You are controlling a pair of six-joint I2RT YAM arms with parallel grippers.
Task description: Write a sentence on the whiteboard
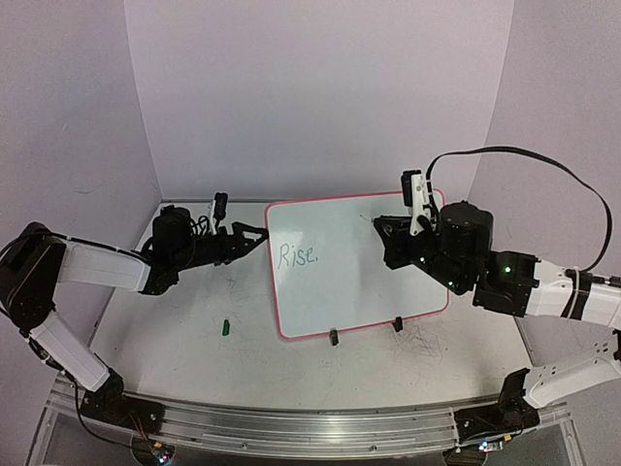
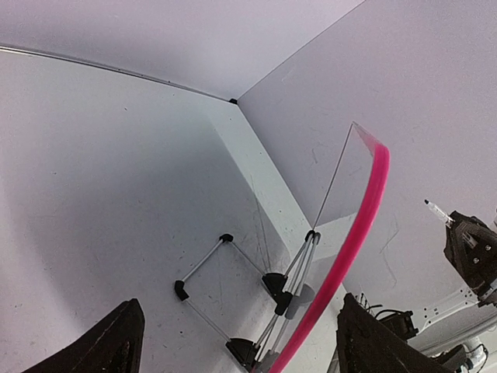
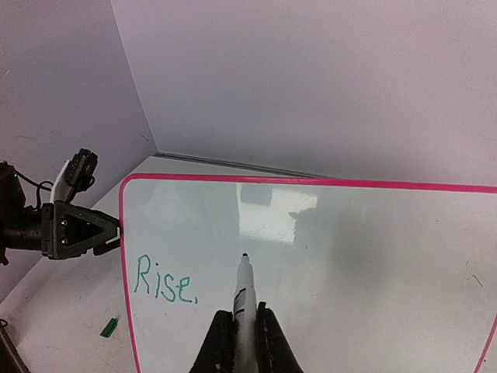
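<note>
Hold | right jaws clenched on white marker (image 3: 242, 291), tip toward glossy pink-framed whiteboard (image 1: 359, 272) for writing | left jaws spread, 9 o'clock edge

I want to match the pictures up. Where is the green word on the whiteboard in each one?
Top view: the word is on the whiteboard's left part, near the middle.
Left wrist view: not in it.
Right wrist view: lower left.
Shared landmark: the whiteboard's pink rim, in all three.
</note>
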